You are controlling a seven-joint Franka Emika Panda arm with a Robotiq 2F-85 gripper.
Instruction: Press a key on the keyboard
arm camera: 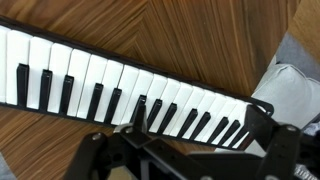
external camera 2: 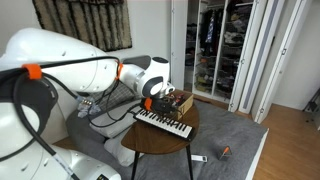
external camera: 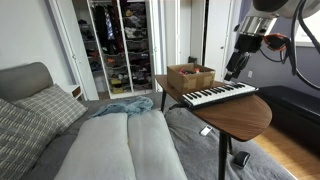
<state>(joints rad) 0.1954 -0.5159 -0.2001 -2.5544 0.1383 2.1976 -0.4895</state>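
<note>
Arm crooked over, the gripper [external camera: 234, 70] pointing down close above the keyboard [external camera: 220, 95], fingers spread wide, nothing held. The keyboard lies on the wooden table [external camera: 240, 118], beside the brown box [external camera: 190, 77].

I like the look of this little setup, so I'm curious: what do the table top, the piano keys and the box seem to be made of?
Side table: wood or a wood-look veneer, matte brown with streaky grain.
Piano keyboard: the keys are probably plastic, with smooth, even white and black surfaces.
Brown box: too small to tell for sure; perhaps cardboard or wood.
</note>
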